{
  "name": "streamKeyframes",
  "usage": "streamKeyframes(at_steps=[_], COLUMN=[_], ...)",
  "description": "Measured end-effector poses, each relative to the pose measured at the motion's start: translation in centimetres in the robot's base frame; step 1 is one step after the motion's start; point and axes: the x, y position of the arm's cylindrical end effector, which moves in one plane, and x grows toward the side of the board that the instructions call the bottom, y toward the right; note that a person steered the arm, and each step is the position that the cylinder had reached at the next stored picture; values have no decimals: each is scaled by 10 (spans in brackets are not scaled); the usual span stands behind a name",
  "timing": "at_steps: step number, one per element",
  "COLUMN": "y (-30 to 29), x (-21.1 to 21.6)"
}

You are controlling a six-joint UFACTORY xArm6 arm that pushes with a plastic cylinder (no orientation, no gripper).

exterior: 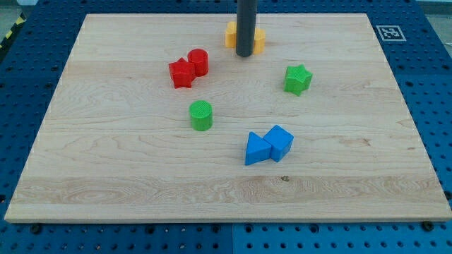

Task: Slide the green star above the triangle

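Observation:
The green star (298, 79) lies right of the board's middle, toward the view's top. The blue triangle (256, 149) lies below and left of it, touching a blue cube (280, 142) on its right. My tip (245, 53) stands near the view's top centre, up and left of the green star, apart from it. The rod hides part of the yellow blocks (232, 33) behind it.
A red star (181, 73) and a red cylinder (199, 62) touch at the upper left. A green cylinder (201, 115) stands left of centre. The wooden board (106, 176) lies on a blue pegboard table. A tag marker (390, 32) sits at the upper right.

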Motion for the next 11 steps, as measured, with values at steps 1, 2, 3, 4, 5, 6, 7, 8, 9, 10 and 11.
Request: streamKeyframes(at_steps=[1,2,3,4,5,6,7,8,9,10,11], y=[-6,-6,19,76,127,137,132,111,85,67,53], x=[-12,2,9,13,45,69,78,85,85,85,98])
